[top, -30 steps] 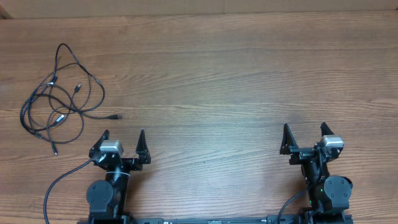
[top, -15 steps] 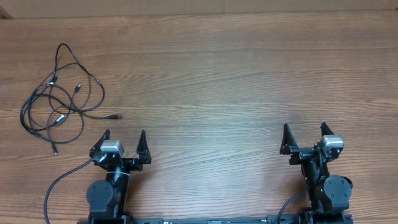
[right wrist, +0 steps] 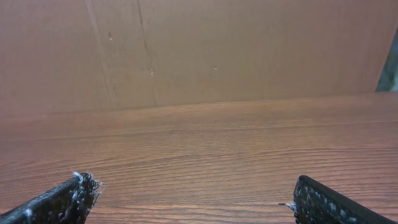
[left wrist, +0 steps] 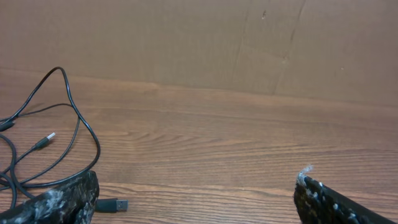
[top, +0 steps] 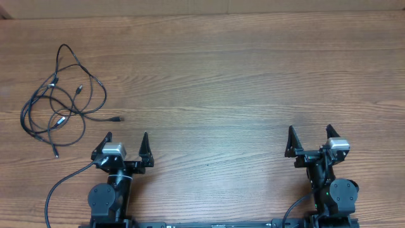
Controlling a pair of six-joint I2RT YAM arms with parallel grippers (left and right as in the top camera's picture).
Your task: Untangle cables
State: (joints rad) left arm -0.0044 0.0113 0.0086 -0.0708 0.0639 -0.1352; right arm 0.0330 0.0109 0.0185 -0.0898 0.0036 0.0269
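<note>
The cables (top: 60, 101) lie in a loose tangle of thin black loops at the table's far left, with small plugs among them. One plug end (top: 118, 119) points toward the left arm. In the left wrist view the cables (left wrist: 62, 140) loop at the left edge, and a USB plug (left wrist: 112, 205) lies beside the left finger. My left gripper (top: 126, 139) stands open just right of the tangle, nothing between its fingers. My right gripper (top: 310, 133) stands open far to the right, over bare wood. No cables show in the right wrist view.
A wooden table (top: 221, 82) spans the overhead view. A brown cardboard wall (left wrist: 186, 37) rises along its far edge. Thicker black arm wiring (top: 57, 190) curves off the left arm's base at the near edge.
</note>
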